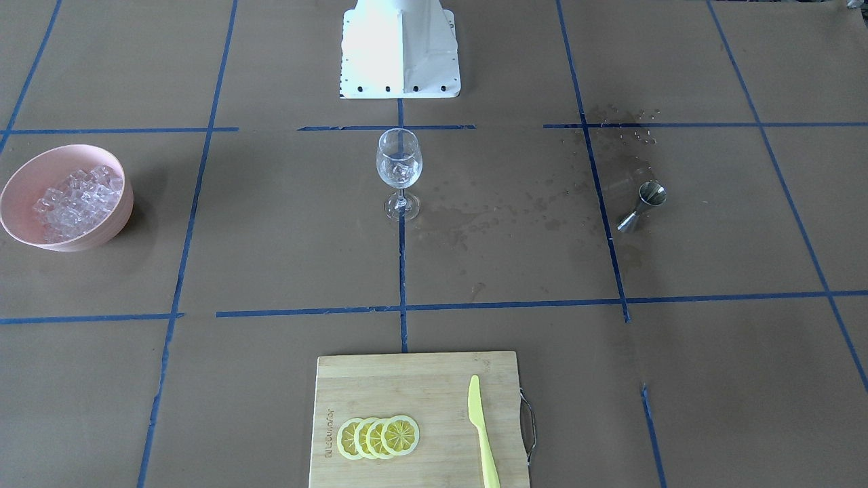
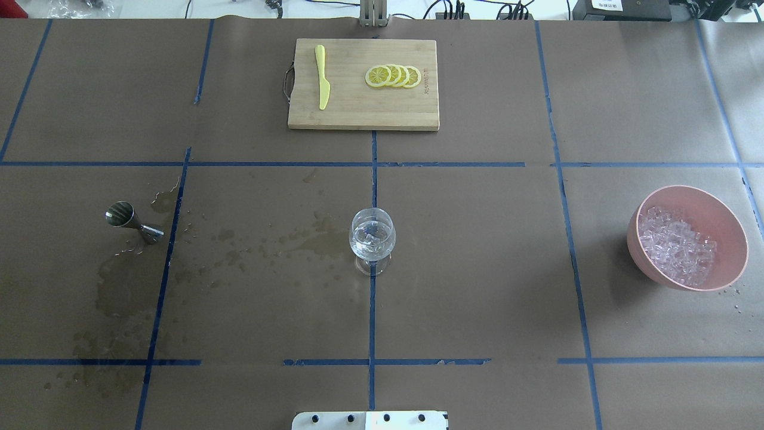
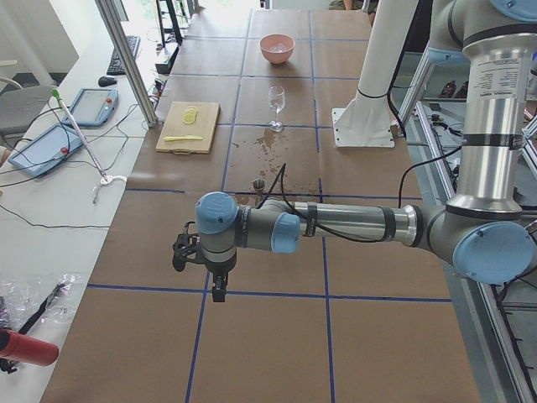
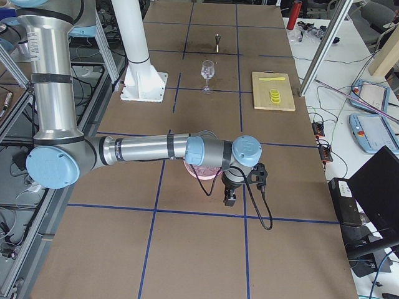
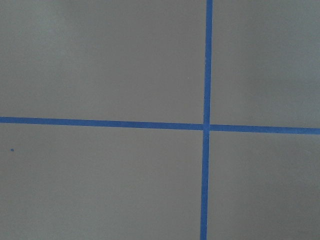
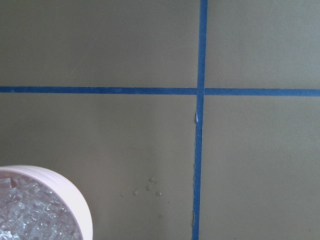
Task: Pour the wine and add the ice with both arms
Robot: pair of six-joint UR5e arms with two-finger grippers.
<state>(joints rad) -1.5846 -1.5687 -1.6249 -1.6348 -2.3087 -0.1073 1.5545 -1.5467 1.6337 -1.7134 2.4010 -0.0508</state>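
A wine glass (image 1: 399,169) stands upright at the table's middle (image 2: 372,236), holding a little clear wine and what look like clear ice cubes. A heap of ice (image 1: 78,200) fills a pink bowl (image 1: 121,215), also in the overhead view (image 2: 725,209). My left gripper (image 3: 218,292) hangs over bare table far from the glass and shows only in the exterior left view, so I cannot tell its state. My right gripper (image 4: 229,200) hangs just beyond the bowl (image 6: 80,200) and shows in the exterior right view and at the top edge of the left one, but I cannot tell its state either.
A steel jigger (image 2: 132,222) stands upright on the robot's left, among wet stains (image 2: 298,239) that run toward the glass. A wooden cutting board (image 2: 358,113) at the far edge carries lemon slices (image 2: 394,76) and a yellow knife (image 2: 322,77). The white base (image 1: 400,61) is behind the glass.
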